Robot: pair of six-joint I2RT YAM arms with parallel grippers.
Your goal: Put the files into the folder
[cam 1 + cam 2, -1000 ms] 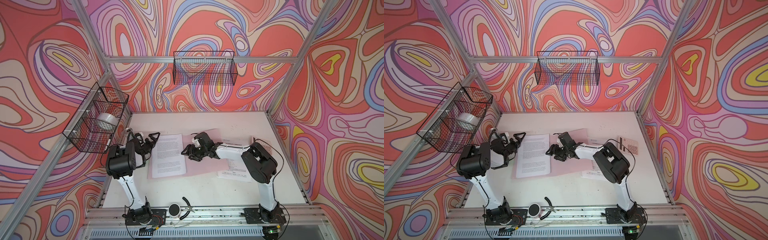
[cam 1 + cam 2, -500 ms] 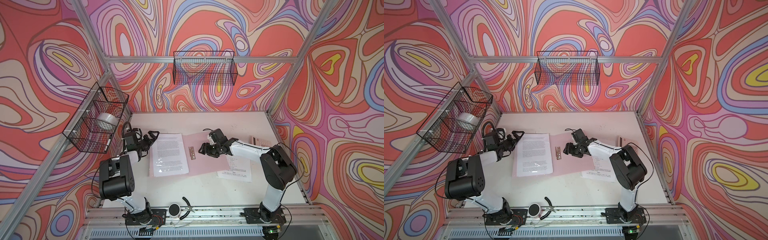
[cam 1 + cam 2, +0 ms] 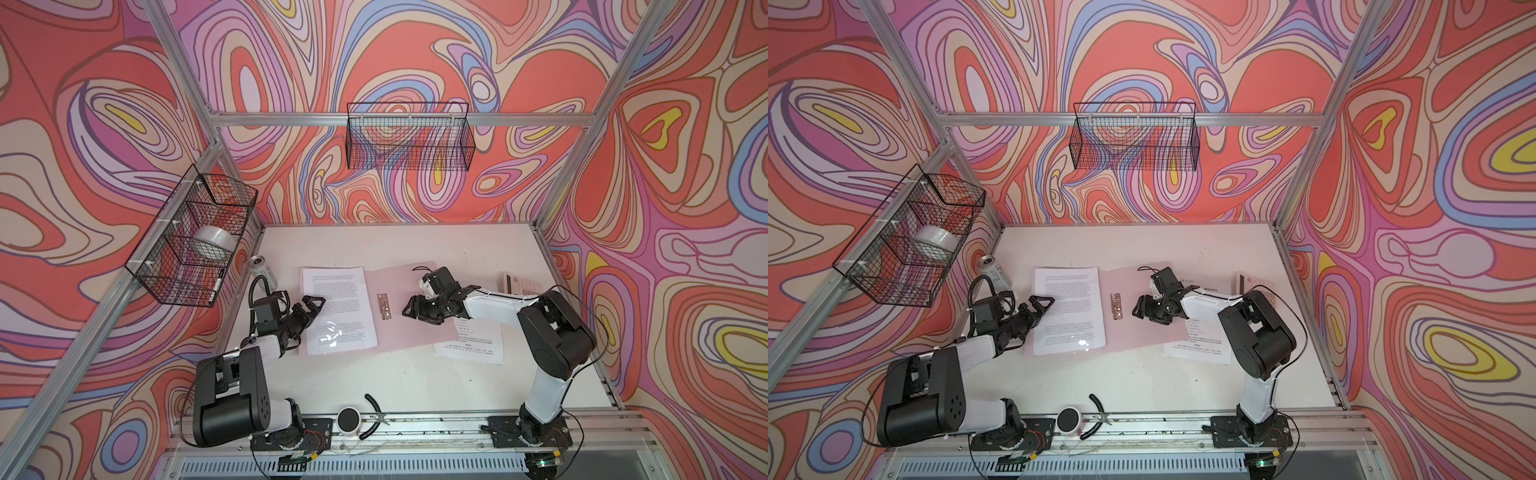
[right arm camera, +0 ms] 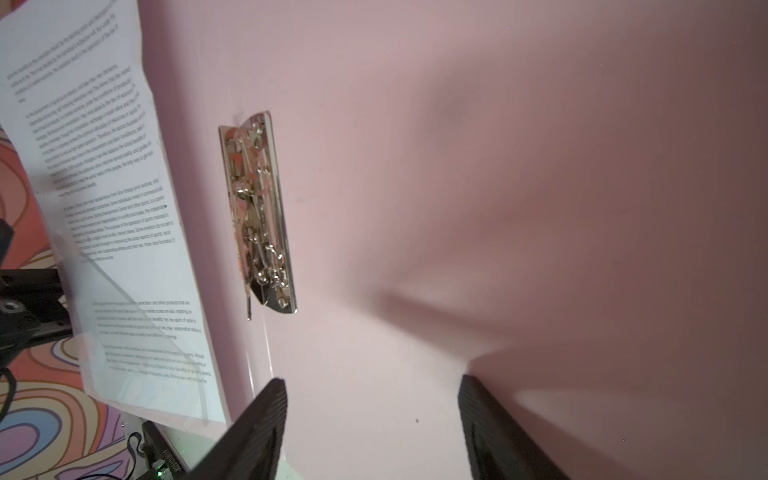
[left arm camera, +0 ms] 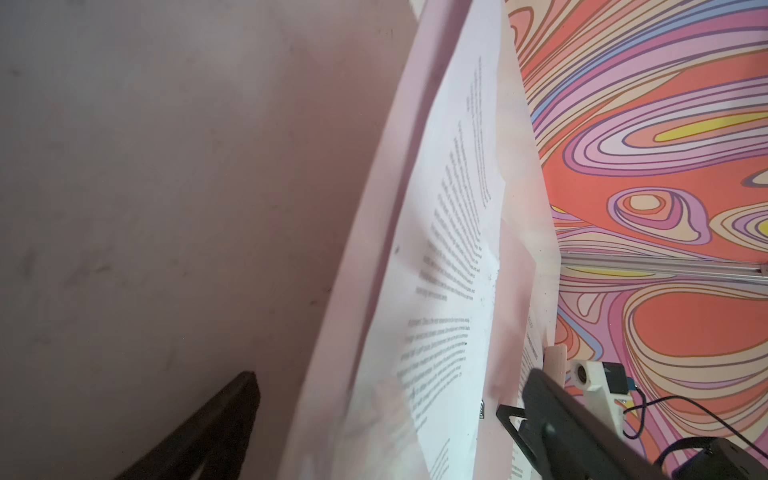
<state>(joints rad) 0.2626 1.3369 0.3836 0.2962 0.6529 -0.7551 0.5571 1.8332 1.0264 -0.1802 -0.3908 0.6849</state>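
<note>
Left gripper (image 3: 311,305): fingers spread wide at the left edge of a printed sheet (image 3: 337,309), nothing pinched; whether they touch the paper cannot be told. That sheet, one of the files, lies flat on the left leaf of the open pink folder (image 3: 401,334), just beside the metal clip (image 3: 384,306) at the fold. Right gripper (image 3: 412,309): fingers (image 4: 257,428) spread and empty over the folder's right leaf; second sheet (image 3: 471,345) on the table (image 3: 415,382) at the folder's near right corner, partly under that arm.
</note>
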